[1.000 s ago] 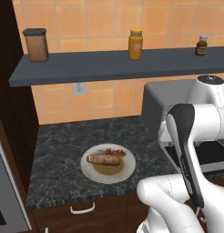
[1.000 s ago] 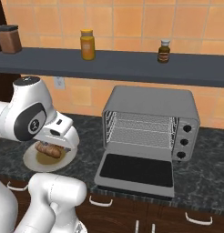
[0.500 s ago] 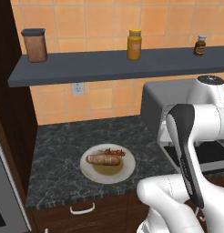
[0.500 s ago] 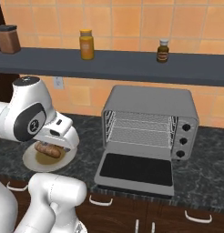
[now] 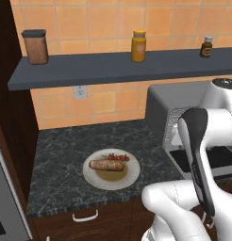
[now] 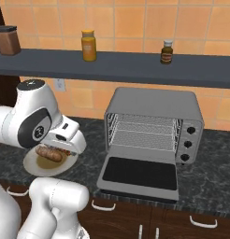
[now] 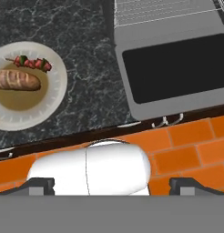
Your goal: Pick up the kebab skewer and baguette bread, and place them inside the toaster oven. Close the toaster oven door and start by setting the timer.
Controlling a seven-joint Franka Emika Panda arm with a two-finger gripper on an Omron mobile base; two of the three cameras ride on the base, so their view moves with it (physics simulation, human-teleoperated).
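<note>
A white plate (image 5: 131, 178) on the dark counter carries the baguette bread (image 5: 106, 164) and, just behind it, the kebab skewer (image 5: 119, 157). In the hand view both lie at the upper left: baguette bread (image 7: 16, 79), kebab skewer (image 7: 34, 62). The toaster oven (image 6: 154, 105) stands to the right, its wire rack (image 6: 142, 133) bare. Its door (image 6: 140, 172) lies folded down flat, seen as the toaster oven door (image 7: 177, 68) in the hand view. My gripper (image 7: 114, 186) hangs high over the counter's front edge, between plate and door, open, with nothing between its fingertips (image 7: 41, 185).
A wall shelf (image 5: 113, 66) holds a brown canister (image 5: 35, 46), a yellow jar (image 5: 138, 45) and a small dark bottle (image 5: 207, 46). A dark tall cabinet (image 5: 9, 117) bounds the counter on the left. Bare dark counter (image 7: 86, 59) lies between plate and oven.
</note>
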